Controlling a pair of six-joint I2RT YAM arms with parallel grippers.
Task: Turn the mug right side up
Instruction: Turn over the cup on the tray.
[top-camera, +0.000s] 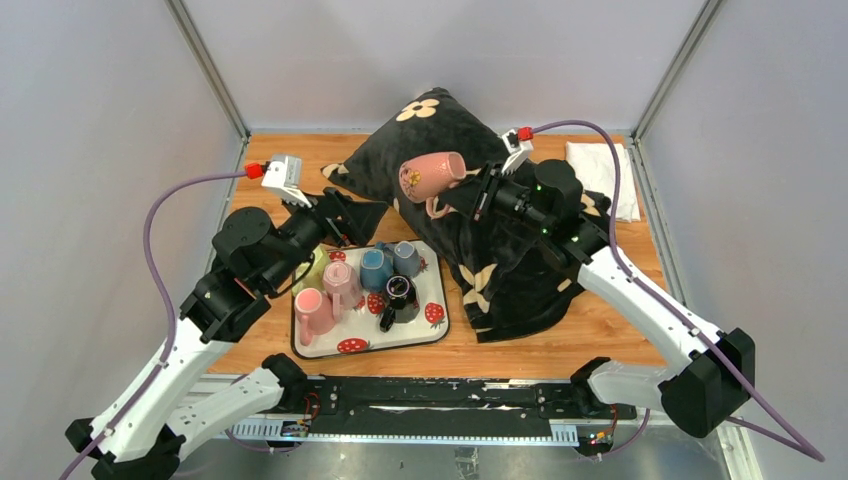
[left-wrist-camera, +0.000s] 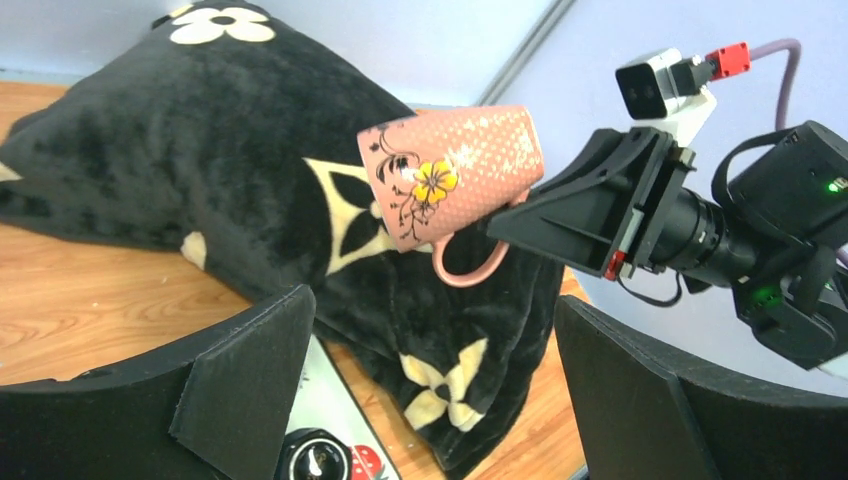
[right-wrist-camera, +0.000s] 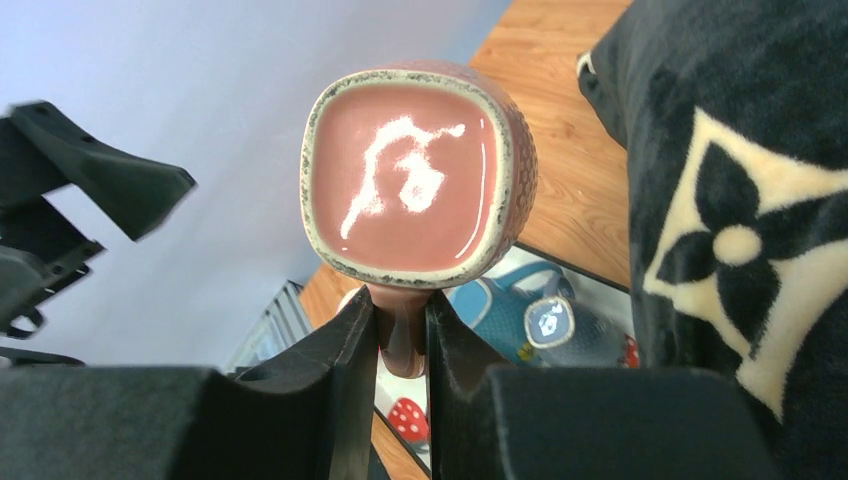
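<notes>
Pinches pink mug (top-camera: 432, 177) by handle in right gripper (top-camera: 470, 195), sideways just ahead, over black cushion (top-camera: 510, 270); holds left gripper (top-camera: 372, 215) wide, empty.

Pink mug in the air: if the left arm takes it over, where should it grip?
Grip the mug across its sides, coming in from the left arm's side. It hangs roughly on its side, its handle underneath already pinched by the right fingers, so only the rounded wall is free. The left gripper stands open, probably wide enough.
</notes>
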